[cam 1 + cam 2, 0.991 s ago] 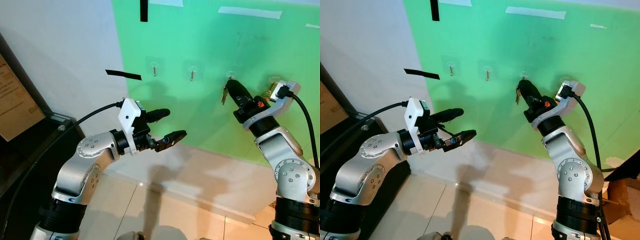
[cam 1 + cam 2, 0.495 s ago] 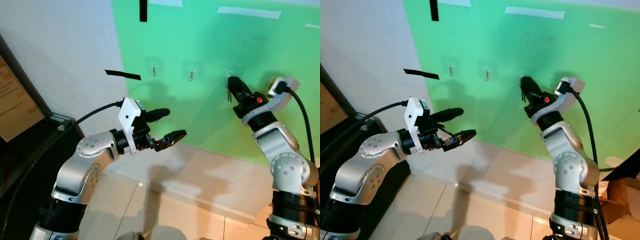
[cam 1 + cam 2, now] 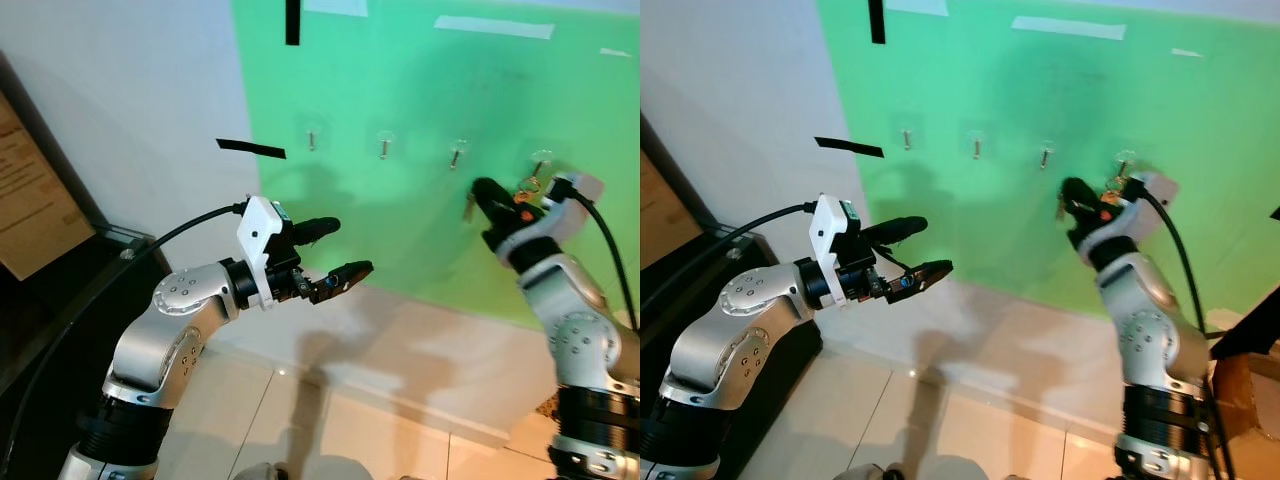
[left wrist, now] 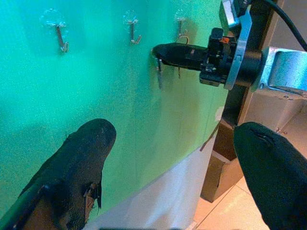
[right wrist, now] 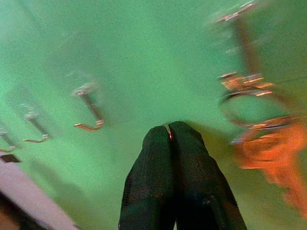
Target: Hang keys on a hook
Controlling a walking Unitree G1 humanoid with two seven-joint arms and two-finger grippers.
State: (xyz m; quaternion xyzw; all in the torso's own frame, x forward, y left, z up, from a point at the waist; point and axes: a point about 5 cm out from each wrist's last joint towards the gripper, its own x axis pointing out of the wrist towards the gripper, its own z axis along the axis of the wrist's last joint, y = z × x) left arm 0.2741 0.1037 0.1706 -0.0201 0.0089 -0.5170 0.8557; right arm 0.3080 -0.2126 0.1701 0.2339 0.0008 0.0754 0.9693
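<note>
Pinching key ring (image 5: 167,130) between pressed-together right pincer (image 3: 487,189), keys (image 4: 159,76) dangling below third hook (image 3: 455,155); needing lift, then ring threaded over hook tip; left pincer (image 3: 343,250) hovering spread, idle.

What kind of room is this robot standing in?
Probably a test corner in a home or lab, not a lived-in hallway: a green sheet holds a row of key hooks, with black tape marks on the white wall.
</note>
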